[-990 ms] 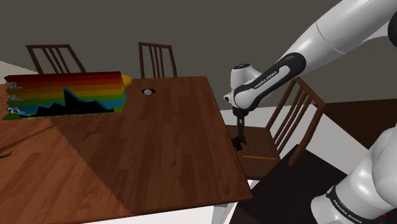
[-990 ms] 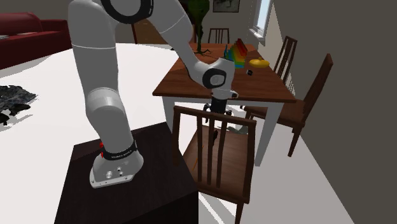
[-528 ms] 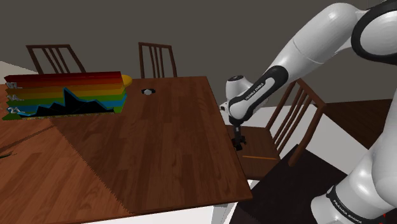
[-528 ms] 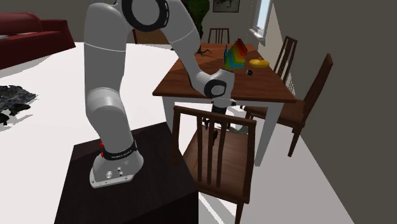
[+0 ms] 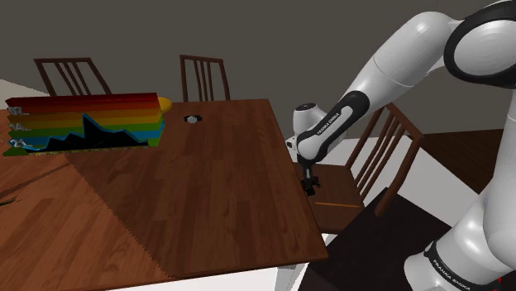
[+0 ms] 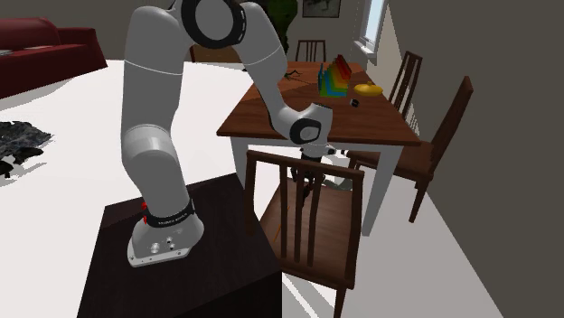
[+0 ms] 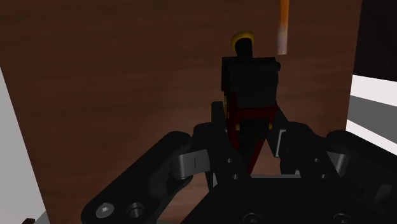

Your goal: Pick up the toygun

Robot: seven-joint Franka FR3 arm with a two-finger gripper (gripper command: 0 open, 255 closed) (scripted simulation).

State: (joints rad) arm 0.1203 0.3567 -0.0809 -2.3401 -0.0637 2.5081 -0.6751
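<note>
The toygun (image 7: 249,83) is black with a dark red middle and a yellow knob at its far end. It lies on the brown wooden seat (image 5: 337,197) of a chair beside the table. My gripper (image 7: 249,130) points down at the seat and its fingers (image 7: 219,124) clasp the gun's red part from both sides. In the shoulder view the gripper (image 5: 310,187) reaches the seat just off the table's right edge. In the second exterior view the gripper (image 6: 307,179) shows behind the chair's back slats (image 6: 298,212).
The wooden table (image 5: 207,182) carries a rainbow-striped block (image 5: 83,124), a yellow thing (image 5: 164,103) and a small round object (image 5: 191,119). Two chairs (image 5: 204,78) stand behind it. A thin orange strip (image 7: 284,25) lies on the seat beyond the gun. My dark stand (image 6: 181,262) sits close to the chair.
The arm has sunk a little, bringing the hand down to the chair seat. The fingers have shut on the toygun.
</note>
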